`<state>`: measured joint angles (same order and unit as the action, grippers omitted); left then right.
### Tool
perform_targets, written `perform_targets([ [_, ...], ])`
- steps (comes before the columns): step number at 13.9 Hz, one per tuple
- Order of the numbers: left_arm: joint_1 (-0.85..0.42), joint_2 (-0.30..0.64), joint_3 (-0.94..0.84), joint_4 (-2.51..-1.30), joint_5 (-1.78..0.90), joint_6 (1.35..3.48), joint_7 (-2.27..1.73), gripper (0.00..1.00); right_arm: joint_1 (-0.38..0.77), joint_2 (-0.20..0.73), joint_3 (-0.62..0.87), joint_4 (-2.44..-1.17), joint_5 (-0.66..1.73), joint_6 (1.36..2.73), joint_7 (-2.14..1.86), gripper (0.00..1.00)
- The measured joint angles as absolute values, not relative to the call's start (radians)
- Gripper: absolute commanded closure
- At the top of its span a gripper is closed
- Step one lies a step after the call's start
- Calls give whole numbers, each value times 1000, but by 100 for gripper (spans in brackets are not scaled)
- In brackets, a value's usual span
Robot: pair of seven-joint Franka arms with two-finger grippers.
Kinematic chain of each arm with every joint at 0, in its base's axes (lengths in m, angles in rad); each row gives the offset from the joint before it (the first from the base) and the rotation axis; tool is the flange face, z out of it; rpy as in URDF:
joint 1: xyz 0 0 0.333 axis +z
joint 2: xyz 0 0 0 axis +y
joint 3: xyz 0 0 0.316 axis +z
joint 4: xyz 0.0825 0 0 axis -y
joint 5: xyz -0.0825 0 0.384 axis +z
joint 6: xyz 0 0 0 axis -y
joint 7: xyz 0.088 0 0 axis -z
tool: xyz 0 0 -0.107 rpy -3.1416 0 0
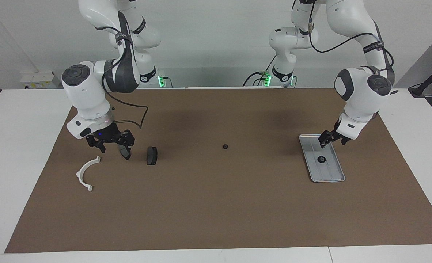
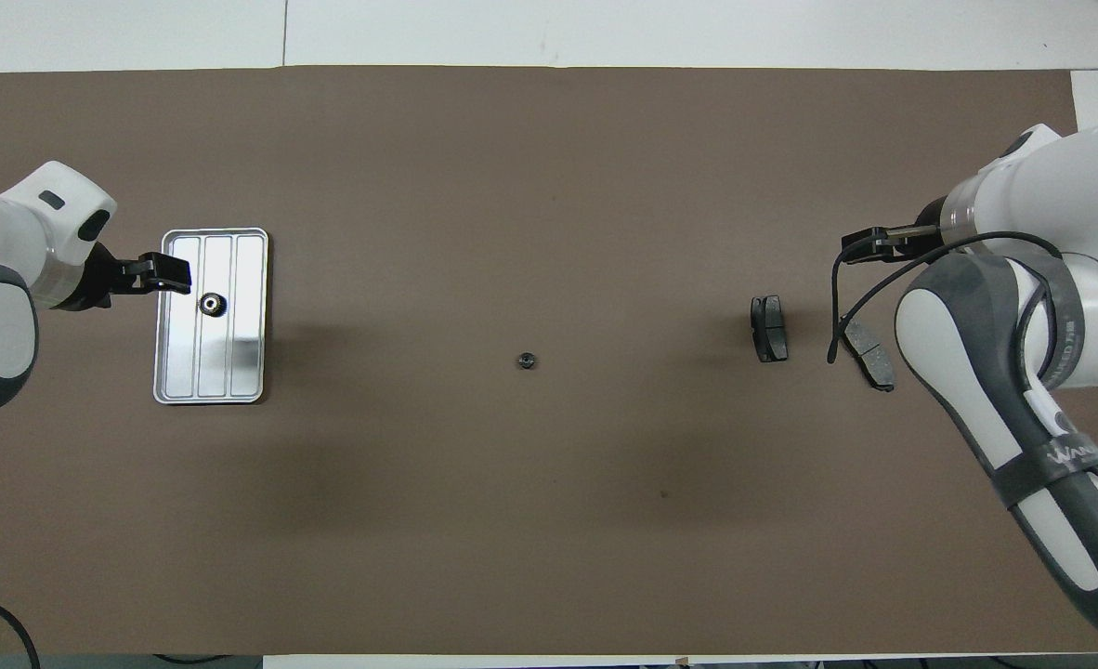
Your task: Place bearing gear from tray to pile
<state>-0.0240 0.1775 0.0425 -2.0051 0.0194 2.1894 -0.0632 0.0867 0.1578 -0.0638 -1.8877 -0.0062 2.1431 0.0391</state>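
Toward the left arm's end of the bench [image 1: 216, 233], on the brown mat [image 1: 216, 204]:

- Tray [image 1: 329, 173] [image 2: 177, 381]: silver, rectangular, ribbed floor, lying flat on the mat.
- Bearing gear [image 1: 321, 159] [image 2: 212, 303]: small, dark, round, resting on the tray floor near its middle.
- Left tool [image 1: 326, 140] [image 2: 166, 272]: above the tray's outer long side, tilted down toward the gear, just beside it but apart from it. Holds nothing; the fingers are wide open.

At the middle of the mat:

- Small dark nut-like part [image 1: 224, 146] [image 2: 527, 360]: alone, well apart from both the tray and the pile.

Toward the right arm's end of the bench, the pile:

- White semicircular bracket [image 1: 86, 173]: flat on the mat, farthest from the robots of the three; hidden by the arm in the overhead view.
- Brake pad [image 1: 151, 155] [image 2: 769, 328]: dark grey, standing on its edge, nearest the middle of the mat.
- Second brake pad [image 1: 125, 152] [image 2: 869, 356]: dark grey, between the bracket and the first pad.
- Right tool [image 1: 110, 142]: high above the mat, just beyond the second brake pad, fingers spread wide. It does not touch the pad.
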Motion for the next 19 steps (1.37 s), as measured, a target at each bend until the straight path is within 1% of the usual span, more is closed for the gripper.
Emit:
perform_targets([
  [6, -20, 283, 39, -2012, 17, 2300, -56, 2, 141, 158, -52, -1882, -6, 2143, 213, 0],
  [10, -20, 299, 33, -2032, -1, 2341, -56, 6, 230, 158, -50, -1882, 3, 2144, 464, 0],
  [11, -20, 299, 33, -2039, -2, 2346, -56, 9, 263, 158, -49, -1882, 23, 2148, 552, 0],
  [12, -20, 299, 33, -2047, -2, 2357, -56, 17, 300, 158, -49, -1882, 39, 2162, 631, 0],
  [13, -20, 299, 32, -2054, -2, 2364, -56, 30, 339, 158, -48, -1882, 46, 2173, 698, 0],
  [14, -20, 299, 31, -2056, -2, 2367, -56, 52, 374, 161, -48, -1882, 51, 2175, 749, 0],
  [15, -20, 299, 31, -2057, -3, 2369, -56, 79, 409, 167, -48, -1883, 53, 2176, 790, 0],
  [16, -20, 298, 29, -2057, -7, 2371, -56, 100, 446, 178, -48, -1883, 53, 2181, 833, 0],
  [19, -22, 288, 23, -2057, -26, 2372, -58, 100, 540, 227, -48, -1875, 53, 2220, 962, 0],
])
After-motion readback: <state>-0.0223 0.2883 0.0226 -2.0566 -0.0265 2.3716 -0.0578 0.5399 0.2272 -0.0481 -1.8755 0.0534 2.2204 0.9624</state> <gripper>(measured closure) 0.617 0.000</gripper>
